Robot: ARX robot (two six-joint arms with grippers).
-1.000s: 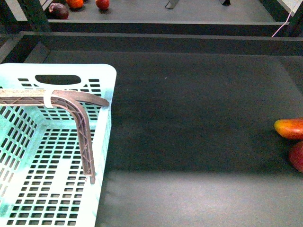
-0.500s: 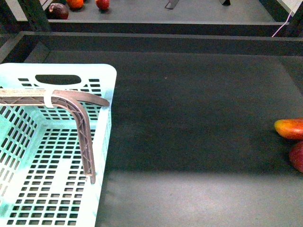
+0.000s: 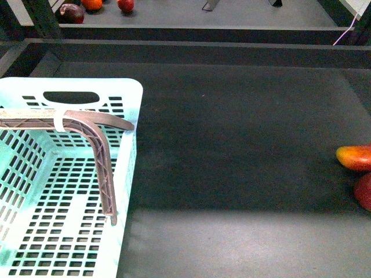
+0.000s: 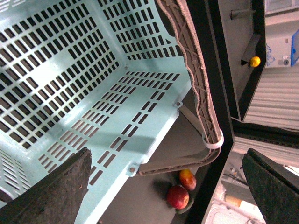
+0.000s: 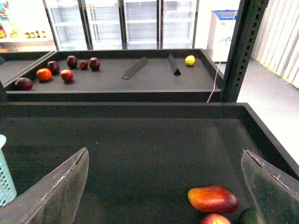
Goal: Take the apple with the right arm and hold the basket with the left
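Observation:
The light aqua basket (image 3: 69, 174) stands at the table's front left, nothing in it. A brown L-shaped handle (image 3: 98, 150) of the basket, with a white band, lies over the basket's far right corner and runs along its right wall. In the left wrist view my left gripper (image 4: 168, 156) is open over the basket (image 4: 70, 70), with the brown handle (image 4: 201, 93) following the rim. The red apple (image 3: 364, 191) lies at the table's far right edge, also the apple (image 5: 217, 219) just below my open right gripper (image 5: 164, 161), untouched.
An oblong orange-red fruit (image 3: 355, 156) with a yellow end lies right behind the apple, and a dark green thing (image 5: 250, 217) sits beside it. The dark table has a raised back edge (image 3: 191, 49). A shelf behind holds several fruits (image 5: 44, 74) and a lemon (image 5: 189, 60).

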